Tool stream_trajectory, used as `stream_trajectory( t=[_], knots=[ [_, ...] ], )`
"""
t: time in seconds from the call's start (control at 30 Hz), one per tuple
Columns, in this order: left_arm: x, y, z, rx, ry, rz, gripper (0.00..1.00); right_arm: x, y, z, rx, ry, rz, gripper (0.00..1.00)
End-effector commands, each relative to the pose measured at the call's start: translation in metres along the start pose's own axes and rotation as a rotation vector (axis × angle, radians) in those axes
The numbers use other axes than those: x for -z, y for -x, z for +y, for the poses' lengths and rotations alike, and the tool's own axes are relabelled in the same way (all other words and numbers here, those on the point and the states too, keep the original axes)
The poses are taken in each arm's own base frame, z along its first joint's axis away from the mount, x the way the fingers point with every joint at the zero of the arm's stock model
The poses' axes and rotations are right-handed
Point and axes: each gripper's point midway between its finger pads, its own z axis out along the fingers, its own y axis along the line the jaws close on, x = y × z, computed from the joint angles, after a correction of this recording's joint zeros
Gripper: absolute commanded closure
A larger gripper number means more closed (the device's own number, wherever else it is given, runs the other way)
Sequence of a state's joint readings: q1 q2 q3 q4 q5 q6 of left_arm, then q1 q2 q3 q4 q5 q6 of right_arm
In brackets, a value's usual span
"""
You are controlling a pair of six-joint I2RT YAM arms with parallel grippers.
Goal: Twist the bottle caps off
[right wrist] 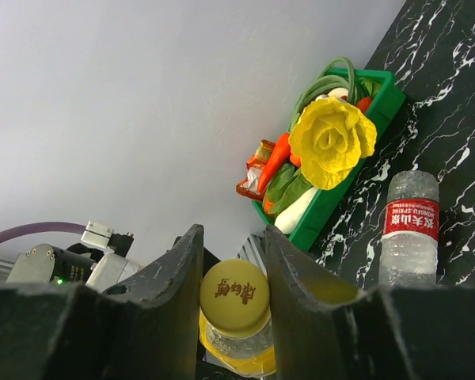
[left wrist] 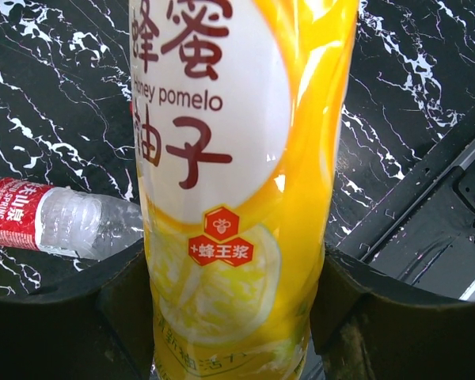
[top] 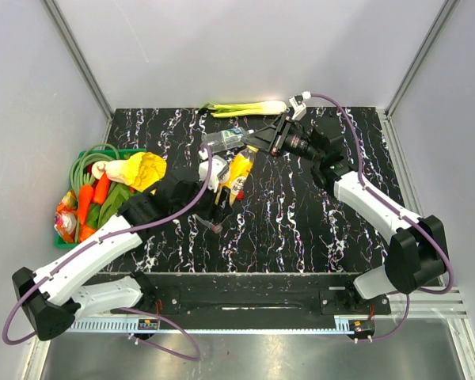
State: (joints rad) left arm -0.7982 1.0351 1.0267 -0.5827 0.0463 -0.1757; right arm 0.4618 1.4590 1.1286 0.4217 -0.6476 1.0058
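Note:
My left gripper [top: 228,190] is shut on the body of the yellow-orange juice bottle [left wrist: 229,198] and holds it tilted above the table; its pads [left wrist: 123,301] press both sides of the bottle. My right gripper [right wrist: 234,273] is shut on that bottle's yellow cap [right wrist: 234,294], with a finger [right wrist: 182,277] touching each side. In the top view the right gripper [top: 255,145] meets the bottle [top: 237,172] at mid-table. The red-labelled bottle [right wrist: 410,226] lies on the table and also shows in the left wrist view [left wrist: 47,218]. It lies behind the grippers.
A green basket [top: 83,154] of carrots, greens and a yellow leafy vegetable [top: 142,169] stands at the left edge; it also shows in the right wrist view [right wrist: 380,111]. A green onion [top: 245,108] lies at the back. A small object [top: 217,228] lies near the middle.

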Motion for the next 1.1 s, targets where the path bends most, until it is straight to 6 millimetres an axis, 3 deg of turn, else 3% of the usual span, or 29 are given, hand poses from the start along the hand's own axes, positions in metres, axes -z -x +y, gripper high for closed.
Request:
stream_trajectory(
  t=[0.0,0.3,0.63,1.07],
  knots=[
    [-0.003,0.017,0.011,0.031,0.08,-0.046,0.55,-0.001,-0.003,0.017,0.037,0.052,0.025,1.0],
    [-0.022,0.001,0.013,0.09,0.098,0.012,0.56,-0.004,-0.015,-0.001,0.046,0.015,0.083,1.0],
    [-0.031,0.002,-0.001,0.169,-0.035,-0.027,0.57,-0.002,-0.019,-0.005,0.065,0.011,0.105,1.0],
    [-0.01,0.014,-0.016,0.234,-0.291,-0.195,0.58,0.004,-0.023,0.022,0.111,0.086,0.176,1.0]
  ],
)
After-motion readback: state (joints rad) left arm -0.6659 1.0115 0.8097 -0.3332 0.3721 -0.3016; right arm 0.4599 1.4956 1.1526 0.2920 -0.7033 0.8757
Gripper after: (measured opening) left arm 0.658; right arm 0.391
